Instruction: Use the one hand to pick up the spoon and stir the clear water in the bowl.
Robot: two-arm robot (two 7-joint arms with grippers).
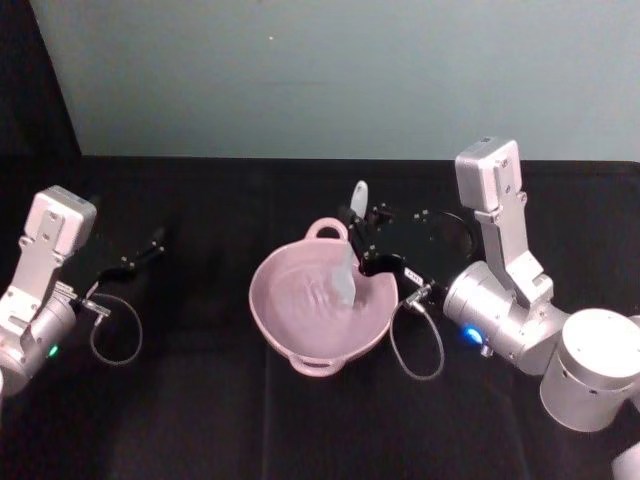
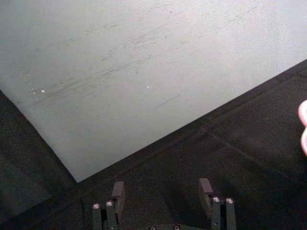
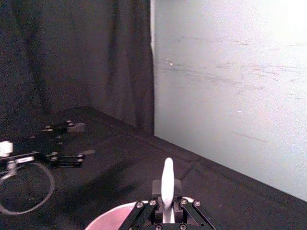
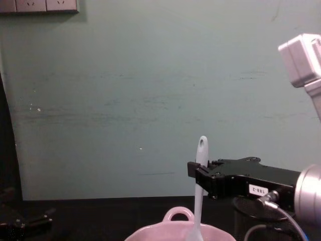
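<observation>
The pale pink bowl [image 1: 300, 325] with a wavy rim sits mid-table on the black cloth, holding rippled clear water. The white spoon [image 1: 346, 280] stands nearly upright in it, blade in the water and handle tip up. My right gripper [image 1: 360, 245] reaches in from the right and is shut on the spoon's handle above the bowl's far side. From the chest, the spoon [image 4: 201, 173] rises from the bowl [image 4: 176, 214] with the right gripper [image 4: 199, 176] clamped on it. The right wrist view shows the handle [image 3: 167, 182] between the fingers. My left gripper [image 1: 140, 255] rests open at the left.
A black round cup [image 1: 445, 232] stands behind the right gripper. Cable loops hang off both wrists [image 1: 115, 335] [image 1: 415, 345]. A pale green wall [image 1: 330, 70] closes the table's far edge. The left gripper [image 2: 162, 194] faces bare cloth, with the bowl's rim [image 2: 303, 127] at its side.
</observation>
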